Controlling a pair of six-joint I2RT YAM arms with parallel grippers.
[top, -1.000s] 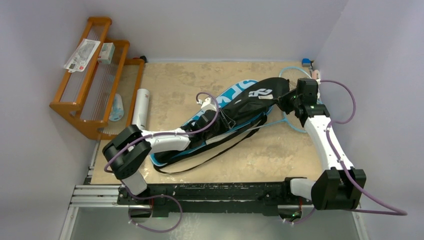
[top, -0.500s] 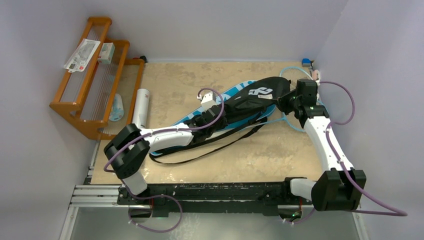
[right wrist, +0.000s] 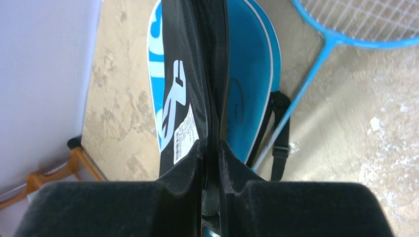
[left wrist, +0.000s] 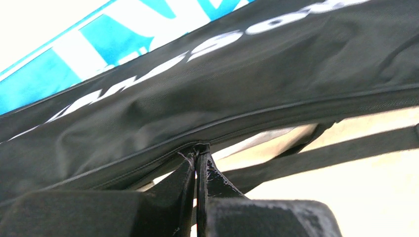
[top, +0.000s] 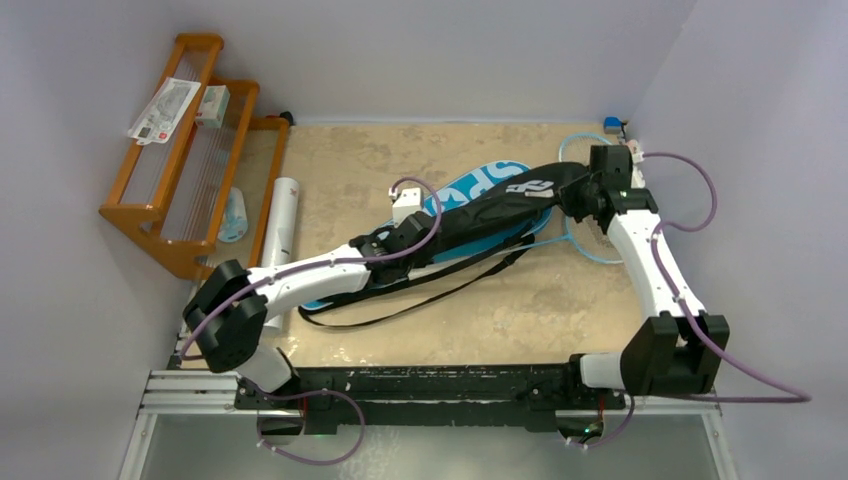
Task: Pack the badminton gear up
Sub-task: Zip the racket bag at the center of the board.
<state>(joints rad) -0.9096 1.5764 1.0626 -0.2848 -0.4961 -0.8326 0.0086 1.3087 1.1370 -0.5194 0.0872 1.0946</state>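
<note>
**Containers.** The black cover (top: 500, 205) lies diagonally on the table (top: 560, 310), running from 8 o'clock to 2 o'clock in the top view. It rests on the blue cover (top: 462, 190), which shows along its 11 o'clock edge. The contents of both covers are hidden. A black strap (top: 420, 300) trails from the black cover toward 6 o'clock.

**Grippers.** The left gripper (left wrist: 198, 153) is closed, its fingertips pinched on the black cover's seam near mid-length. The right gripper (right wrist: 210, 145) is clamped on the edge of the cover's head end at 2 o'clock.

**Other gear.** The light-blue racket (right wrist: 306, 84) lies on the table just beside the right gripper. The white tube (top: 284, 215) lies at 9 o'clock beside the orange rack (top: 160, 215), well apart from both grippers.
</note>
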